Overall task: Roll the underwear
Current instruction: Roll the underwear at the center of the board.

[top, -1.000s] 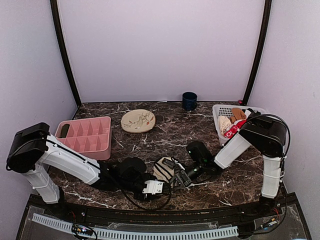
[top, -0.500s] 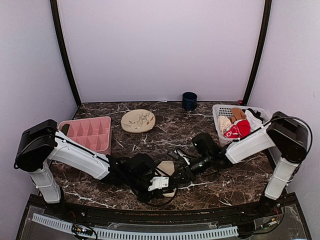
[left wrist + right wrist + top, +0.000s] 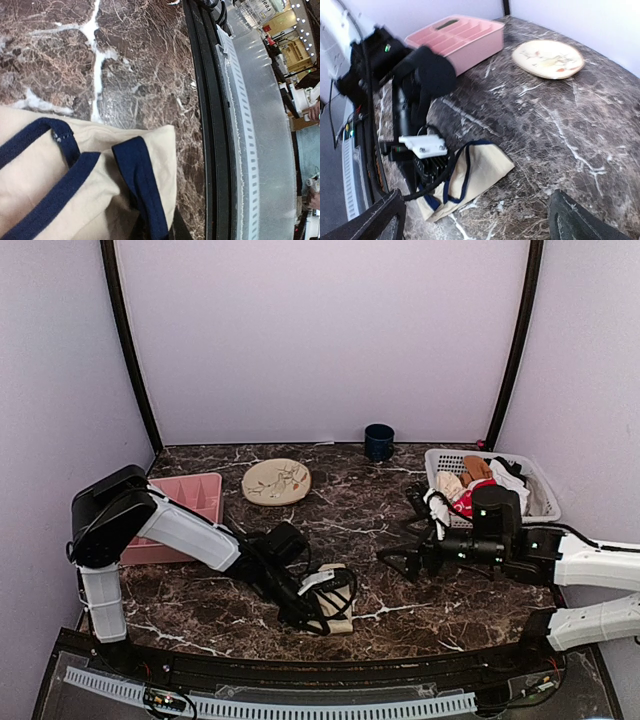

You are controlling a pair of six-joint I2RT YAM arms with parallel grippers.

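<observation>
The underwear (image 3: 338,606), cream fabric with dark blue trim, lies folded and bunched on the marble table near its front edge. My left gripper (image 3: 318,600) rests on its left end and is shut on it. In the left wrist view the fabric (image 3: 75,170) fills the lower left and a trimmed fold runs down between the jaws (image 3: 159,234). My right gripper (image 3: 400,563) hovers open to the right of the garment, apart from it. In the right wrist view the underwear (image 3: 482,167) lies ahead between its wide-spread fingers (image 3: 375,220), with the left gripper (image 3: 427,167) on its left end.
A pink divided tray (image 3: 190,495) stands at the left and a patterned plate (image 3: 277,481) behind the middle. A dark blue mug (image 3: 379,441) is at the back. A white basket (image 3: 535,490) with clothes stands at the right. The table's front rail (image 3: 210,125) runs close by the underwear.
My right gripper opened, let go of the underwear and drew back to the right. My left gripper shut on the garment and stayed about where it was.
</observation>
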